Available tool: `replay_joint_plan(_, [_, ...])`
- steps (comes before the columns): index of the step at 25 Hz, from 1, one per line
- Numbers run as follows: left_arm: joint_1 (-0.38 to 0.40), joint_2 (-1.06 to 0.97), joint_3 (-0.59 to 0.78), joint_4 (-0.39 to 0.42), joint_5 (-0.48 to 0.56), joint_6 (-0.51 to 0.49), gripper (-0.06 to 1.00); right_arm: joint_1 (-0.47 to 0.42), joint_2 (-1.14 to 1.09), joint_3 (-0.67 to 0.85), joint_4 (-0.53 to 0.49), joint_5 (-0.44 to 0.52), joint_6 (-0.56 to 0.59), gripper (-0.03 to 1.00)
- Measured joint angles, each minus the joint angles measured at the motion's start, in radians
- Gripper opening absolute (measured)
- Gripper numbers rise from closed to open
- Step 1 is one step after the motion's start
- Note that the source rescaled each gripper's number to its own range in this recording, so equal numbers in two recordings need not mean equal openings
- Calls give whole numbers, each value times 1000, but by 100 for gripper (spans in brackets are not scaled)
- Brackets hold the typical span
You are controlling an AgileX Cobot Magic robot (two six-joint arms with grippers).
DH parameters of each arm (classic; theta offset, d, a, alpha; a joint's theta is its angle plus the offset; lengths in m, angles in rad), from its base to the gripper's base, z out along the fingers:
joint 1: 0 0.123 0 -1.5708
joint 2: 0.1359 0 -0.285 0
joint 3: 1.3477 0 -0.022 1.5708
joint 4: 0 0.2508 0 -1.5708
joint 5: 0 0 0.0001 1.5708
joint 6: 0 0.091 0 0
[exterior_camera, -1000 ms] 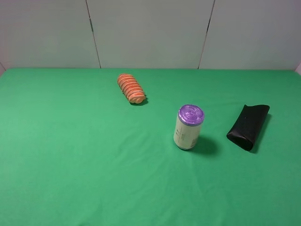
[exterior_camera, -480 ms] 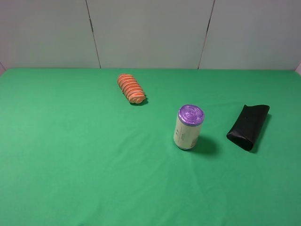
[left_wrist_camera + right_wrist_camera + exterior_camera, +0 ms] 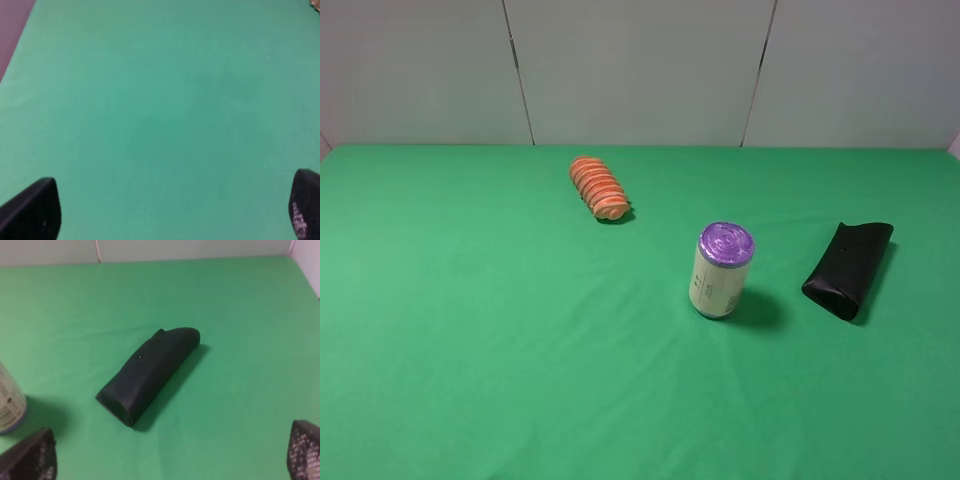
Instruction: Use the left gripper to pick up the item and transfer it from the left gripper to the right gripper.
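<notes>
- Nothing on the table has shifted since a second ago; we see the same three things in the same spots, and neither arm has entered the high view.
- We find the glasses case [image 3: 848, 268] lying flat on the green table [image 3: 470, 330] at the right side, its long axis running near to far with a slight slant, flap side up and the small snap visible.
- Left of the case, apart from it, stands the can [image 3: 721, 270], upright, purple top up.
- Farther back and left of centre lies the orange ridged piece [image 3: 598, 187], well apart from both.
- We see the left gripper [image 3: 175, 210] only through its wrist camera: two dark fingertips [image 3: 32, 210] at the frame's edges, spread wide, with bare green cloth between them and nothing held. It hangs above an empty stretch of cloth.
- We see the right gripper [image 3: 172, 452] likewise by its wrist camera: two textured fingertips [image 3: 304, 447] spread wide, holding nothing. It hovers on the near side of the case, which lies ahead of it, untouched, with the can's edge [image 3: 10, 400] off to one side.
</notes>
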Motion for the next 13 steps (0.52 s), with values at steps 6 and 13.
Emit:
replay_joint_plan(6, [0,0,0,0,0,0,75,0,0,0,0,0,0,100])
replay_joint_plan(13, [0,0,0,0,0,0,75,0,0,0,0,0,0,100])
